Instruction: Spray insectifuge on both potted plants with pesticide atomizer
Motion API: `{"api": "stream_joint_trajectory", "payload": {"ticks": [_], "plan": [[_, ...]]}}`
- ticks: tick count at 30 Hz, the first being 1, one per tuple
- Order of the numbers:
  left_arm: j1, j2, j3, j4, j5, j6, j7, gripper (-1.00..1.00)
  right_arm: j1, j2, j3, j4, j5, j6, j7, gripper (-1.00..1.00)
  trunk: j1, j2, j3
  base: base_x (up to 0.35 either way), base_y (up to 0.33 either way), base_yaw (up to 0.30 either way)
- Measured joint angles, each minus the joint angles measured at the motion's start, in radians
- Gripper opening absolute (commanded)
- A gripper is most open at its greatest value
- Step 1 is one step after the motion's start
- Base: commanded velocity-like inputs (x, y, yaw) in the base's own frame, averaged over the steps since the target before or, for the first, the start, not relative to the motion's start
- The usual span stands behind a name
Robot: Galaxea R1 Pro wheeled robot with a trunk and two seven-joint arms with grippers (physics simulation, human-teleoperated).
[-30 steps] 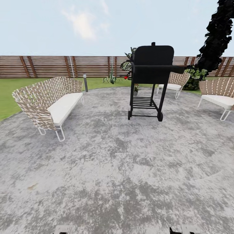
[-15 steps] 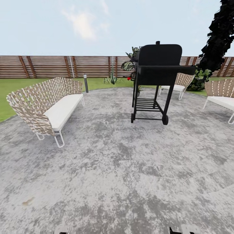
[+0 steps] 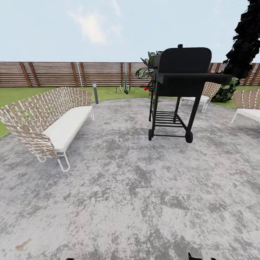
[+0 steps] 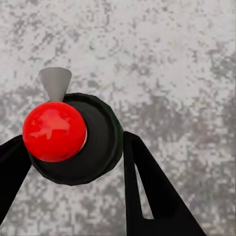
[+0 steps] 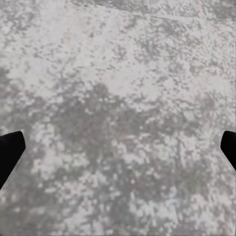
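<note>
Pesticide atomizer (image 4: 78,142) dark round body, red knob, grey nozzle, pinched in left gripper (image 4: 73,162), right gripper (image 5: 118,147) spread

Left gripper (image 4: 73,162) showing flat, matte black fingers (image 4: 147,191), tapering toward tips, one carrying narrow slot near base; right gripper (image 5: 118,147) showing black fingertips (image 5: 9,150) at frame edges; dark and pale arm parts peeking along head view's lower edge.

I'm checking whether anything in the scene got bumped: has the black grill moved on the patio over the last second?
No. The grill keeps its place against the patio; the whole head view shifted, sofa included, so the camera moved.
</note>
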Motion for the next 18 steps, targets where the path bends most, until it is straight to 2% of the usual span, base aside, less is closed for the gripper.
{"api": "stream_joint_trajectory", "payload": {"ticks": [18], "plan": [[-0.001, 0.000, 0.000, 0.000, 0.000, 0.000, 0.000, -1.00, 0.000, 0.001, 0.000, 0.000, 0.000, 0.000, 0.000, 1.00, 0.000, 0.000, 0.000, 0.339, 0.126, 0.000]]}}
